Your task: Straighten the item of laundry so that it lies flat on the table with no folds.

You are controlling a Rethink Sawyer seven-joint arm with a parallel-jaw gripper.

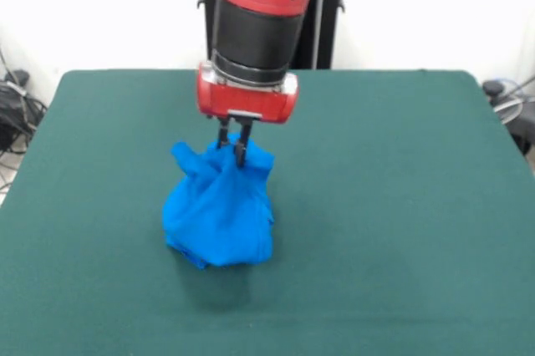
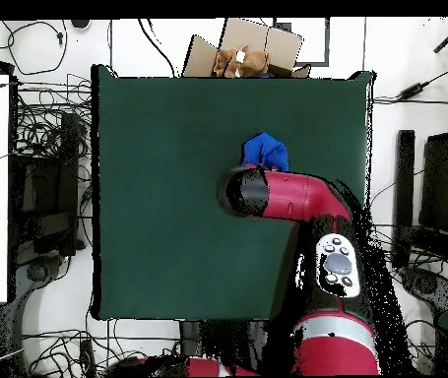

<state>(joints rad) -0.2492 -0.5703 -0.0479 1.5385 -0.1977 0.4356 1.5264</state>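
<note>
While the bright blue soft fabric T-shirt [image 1: 219, 210] hangs in a crumpled bundle, its top is pinched between the two dark fingers of the red and black arm's gripper [image 1: 231, 149], which is closed on the cloth. Its lower part bulges wide and seems to touch the large rectangular table with the dark green felt-like top [image 1: 401, 205], a little to one side of the table's middle. From above, only a small blue piece of the shirt [image 2: 265, 151] shows beside the arm. An open brown cardboard box [image 2: 247, 51] stands just beyond one edge of the table [image 2: 159, 197].
</note>
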